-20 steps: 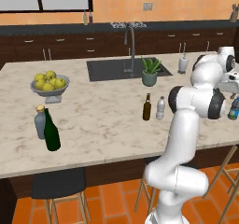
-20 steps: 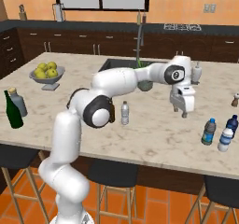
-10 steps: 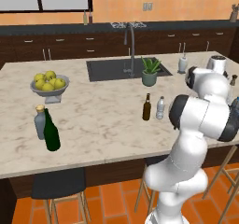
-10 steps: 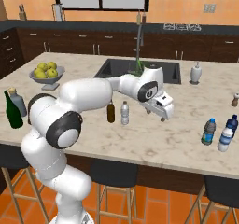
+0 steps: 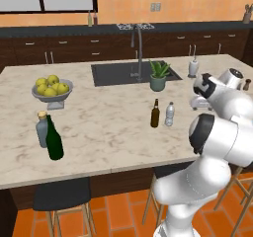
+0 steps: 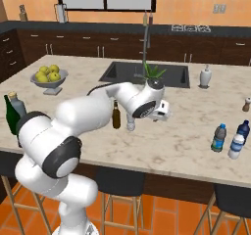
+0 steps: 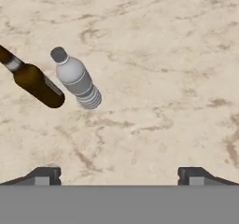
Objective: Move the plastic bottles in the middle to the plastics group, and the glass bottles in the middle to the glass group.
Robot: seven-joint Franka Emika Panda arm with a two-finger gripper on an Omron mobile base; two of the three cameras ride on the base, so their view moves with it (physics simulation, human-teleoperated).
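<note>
Marble island: arm has swung back from far plastics end; gripper (image 7: 119,174) spread wide, empty, above plain whitish plastic bottle (image 7: 77,80) just beside small brown glass bottle (image 7: 35,82), both awaiting sorting

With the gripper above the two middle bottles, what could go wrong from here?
The whitish plastic bottle and brown glass bottle stand close together, so fingers closing on one may topple the other. The open gripper is off to the side of both; descending straight would grasp nothing. The plastics group sits near the counter edge, so a careless placement could knock one off.
</note>
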